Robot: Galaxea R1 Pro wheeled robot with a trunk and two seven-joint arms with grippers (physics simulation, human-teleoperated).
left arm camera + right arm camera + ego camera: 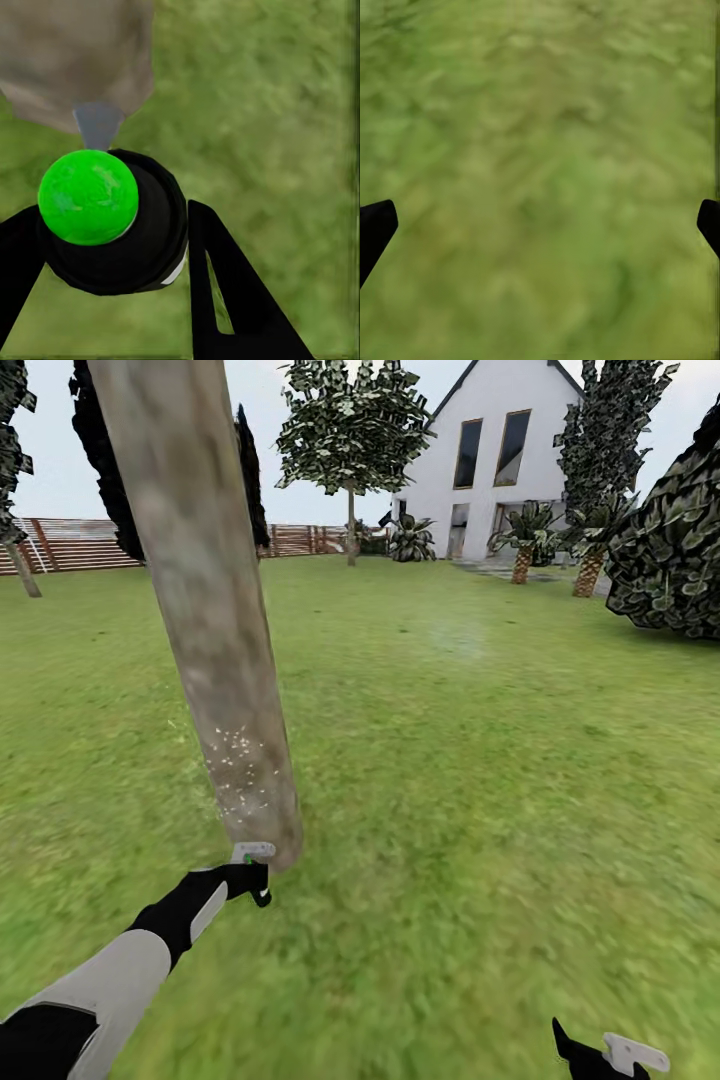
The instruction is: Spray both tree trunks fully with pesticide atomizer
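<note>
A grass lawn (480, 780) is backed by a slat fence (70, 543) and white house (495, 455). The pesticide atomizer (112, 221) is clamped by the left gripper (250, 875) near a tree trunk (200, 600), apparently speckled with pesticide (238, 765); the right gripper (540, 225) is spread.

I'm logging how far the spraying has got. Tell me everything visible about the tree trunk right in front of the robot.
The tree trunk is a thick, smooth column, pale grey-brown and mottled, bark-like in look. In the head view it leans, its top toward the upper left, and its base meets the grass. A patch of white pesticide specks dots its lower part; higher up looks bare. The left tool holds the pesticide atomizer close to the base, nozzle aimed at it, seemingly just short of touching.
</note>
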